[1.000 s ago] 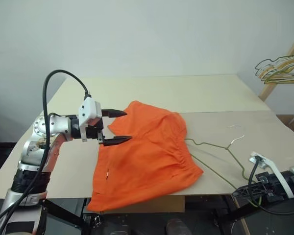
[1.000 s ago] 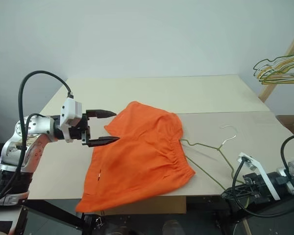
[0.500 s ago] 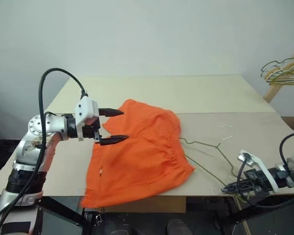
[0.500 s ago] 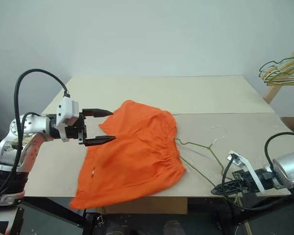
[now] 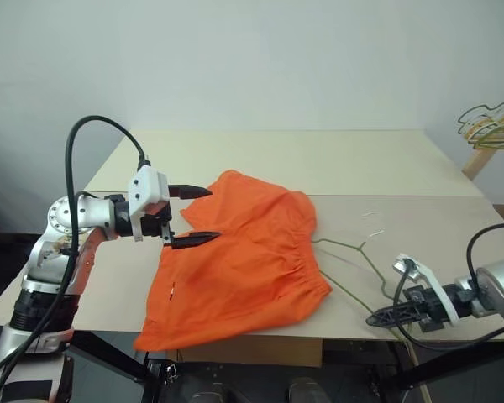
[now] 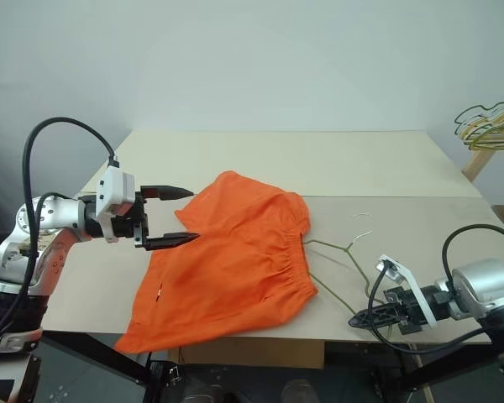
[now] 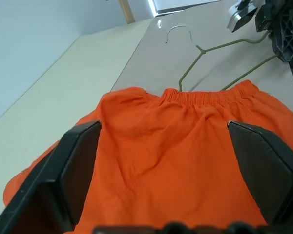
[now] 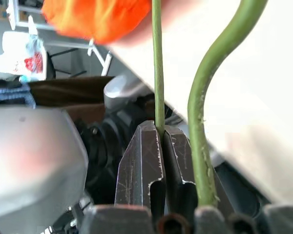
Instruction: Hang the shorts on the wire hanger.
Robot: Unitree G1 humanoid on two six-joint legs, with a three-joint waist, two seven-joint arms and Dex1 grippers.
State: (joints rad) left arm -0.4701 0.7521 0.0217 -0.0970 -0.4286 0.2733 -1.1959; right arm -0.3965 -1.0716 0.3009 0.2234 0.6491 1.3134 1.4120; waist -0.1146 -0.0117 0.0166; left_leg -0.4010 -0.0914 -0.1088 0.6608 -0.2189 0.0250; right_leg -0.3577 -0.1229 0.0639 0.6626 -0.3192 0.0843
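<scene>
The shorts point(image 5: 239, 256) lie flat on the table point(image 5: 336, 159), one leg hanging over its near edge. Over the last second the right gripper point(image 6: 359, 319), fingers pressed together on the hanger point(image 5: 357, 260) wire, has drawn nearer the shorts; the hanger's hook now sits closer to the waistband, so threading looks under way. The left gripper point(image 5: 193, 217) stays at the shorts' far side from the hanger, fingers spread. No containers here.
</scene>
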